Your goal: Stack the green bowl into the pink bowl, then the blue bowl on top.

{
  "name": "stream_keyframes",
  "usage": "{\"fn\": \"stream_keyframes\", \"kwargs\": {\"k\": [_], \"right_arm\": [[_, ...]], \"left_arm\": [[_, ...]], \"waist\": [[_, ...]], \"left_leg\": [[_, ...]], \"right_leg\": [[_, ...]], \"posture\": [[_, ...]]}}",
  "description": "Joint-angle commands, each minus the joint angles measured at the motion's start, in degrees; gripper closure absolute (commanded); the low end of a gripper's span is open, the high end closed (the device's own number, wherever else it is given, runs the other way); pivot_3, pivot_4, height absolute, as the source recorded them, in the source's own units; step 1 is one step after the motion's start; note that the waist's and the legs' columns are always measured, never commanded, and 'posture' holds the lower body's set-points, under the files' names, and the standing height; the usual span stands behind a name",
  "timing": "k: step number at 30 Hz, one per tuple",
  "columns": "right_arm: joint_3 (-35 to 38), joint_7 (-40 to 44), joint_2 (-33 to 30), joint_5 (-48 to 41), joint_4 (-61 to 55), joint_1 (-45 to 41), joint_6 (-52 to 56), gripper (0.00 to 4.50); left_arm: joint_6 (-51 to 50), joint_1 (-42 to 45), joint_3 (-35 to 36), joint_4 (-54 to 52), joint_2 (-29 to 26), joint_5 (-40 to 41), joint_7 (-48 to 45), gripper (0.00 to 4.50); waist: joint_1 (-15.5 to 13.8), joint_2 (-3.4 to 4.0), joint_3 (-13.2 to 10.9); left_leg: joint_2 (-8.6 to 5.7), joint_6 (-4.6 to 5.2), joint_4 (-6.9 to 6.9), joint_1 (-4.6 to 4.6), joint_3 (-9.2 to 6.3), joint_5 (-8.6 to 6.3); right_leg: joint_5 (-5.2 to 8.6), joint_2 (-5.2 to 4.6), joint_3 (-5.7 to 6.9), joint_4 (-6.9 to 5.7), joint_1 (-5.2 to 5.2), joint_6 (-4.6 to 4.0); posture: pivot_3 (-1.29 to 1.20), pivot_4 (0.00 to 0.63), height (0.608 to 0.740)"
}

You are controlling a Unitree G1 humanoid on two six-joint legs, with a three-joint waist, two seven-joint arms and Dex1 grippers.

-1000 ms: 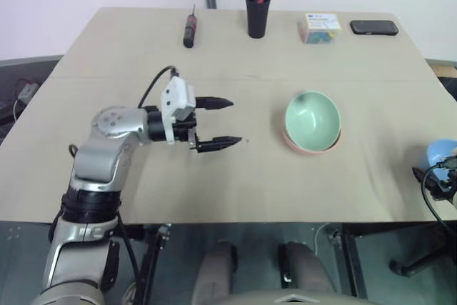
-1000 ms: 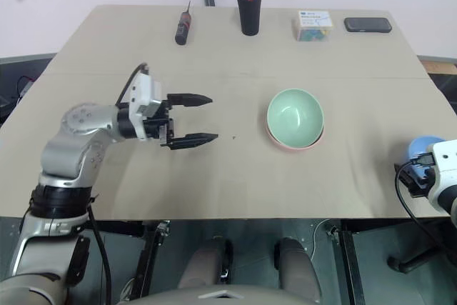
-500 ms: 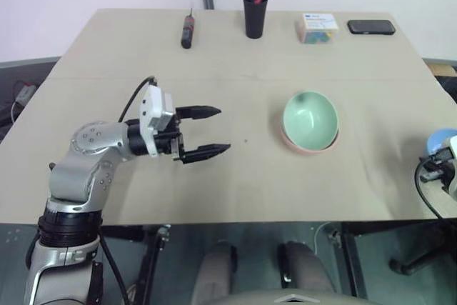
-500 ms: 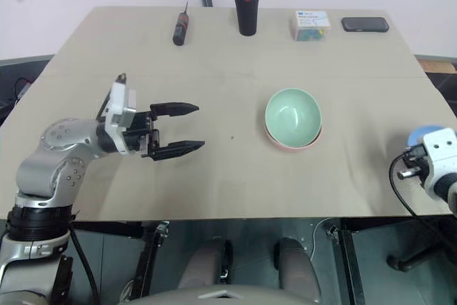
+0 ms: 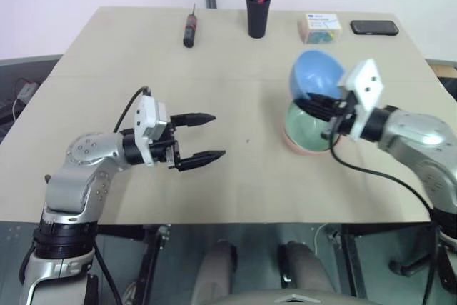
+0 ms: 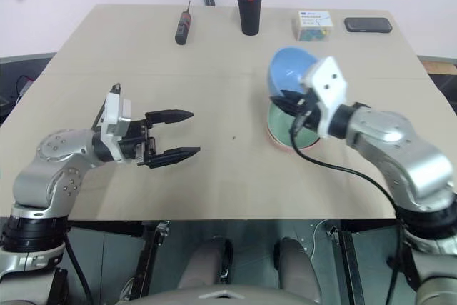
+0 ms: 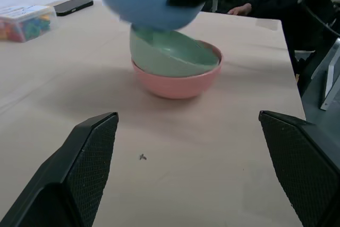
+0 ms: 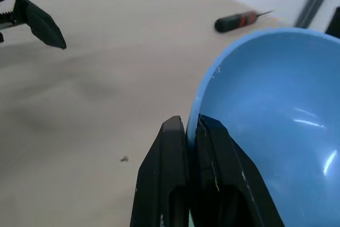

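Blue bowl (image 5: 315, 73) is pinched by its rim in my right gripper (image 8: 192, 131), tilted, just above the green bowl (image 7: 172, 56) nested in the pink bowl (image 7: 178, 84); I need straight down. Left gripper (image 5: 202, 136) wide open, empty, well apart.

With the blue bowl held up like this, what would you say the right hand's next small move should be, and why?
Probably lower it and level it. The right hand pinches the rim of the blue bowl, which hangs tilted just above the green bowl, itself already nested in the pink bowl. Only then should the hand open.
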State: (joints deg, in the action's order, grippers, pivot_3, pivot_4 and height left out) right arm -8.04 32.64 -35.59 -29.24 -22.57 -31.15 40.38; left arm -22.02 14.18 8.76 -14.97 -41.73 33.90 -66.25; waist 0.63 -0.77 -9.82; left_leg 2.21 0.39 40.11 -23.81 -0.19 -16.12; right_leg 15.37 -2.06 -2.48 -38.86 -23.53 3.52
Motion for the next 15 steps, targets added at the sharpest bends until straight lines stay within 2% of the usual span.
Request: {"fn": "stream_keyframes", "kwargs": {"k": [1,5,15], "right_arm": [[-2.4,2.9,0.2,4.6,3.1,-1.1,-5.1,4.46],[-0.7,5.2,-1.4,4.3,0.4,-0.6,-3.4,4.46],[5.8,6.1,-11.0,0.0,-12.9,5.2,9.1,4.46]], "left_arm": [[0.4,-1.7,2.2,-4.5,-0.4,1.6,1.5,0.00],[0.0,-4.7,4.4,-6.6,-0.9,2.3,3.0,0.00],[0.8,-6.6,4.9,-7.2,-1.0,2.9,3.9,0.00]], "waist": [[0.0,0.00,0.0],[0.1,0.03,0.0],[0.0,0.03,0.0]], "left_leg": [[0.00,0.00,0.00,-0.01,0.00,0.00],[0.02,0.00,-0.03,0.02,-0.04,0.00],[0.03,0.00,-0.03,0.03,-0.16,0.00]], "right_leg": [[0.00,0.00,0.00,-0.02,-0.02,0.00],[0.00,0.01,-0.01,-0.06,-0.05,0.00],[0.00,0.00,-0.01,-0.06,-0.03,0.00]], "posture": [[0.00,0.150,0.740],[0.00,0.150,0.740],[0.00,0.150,0.740]]}}
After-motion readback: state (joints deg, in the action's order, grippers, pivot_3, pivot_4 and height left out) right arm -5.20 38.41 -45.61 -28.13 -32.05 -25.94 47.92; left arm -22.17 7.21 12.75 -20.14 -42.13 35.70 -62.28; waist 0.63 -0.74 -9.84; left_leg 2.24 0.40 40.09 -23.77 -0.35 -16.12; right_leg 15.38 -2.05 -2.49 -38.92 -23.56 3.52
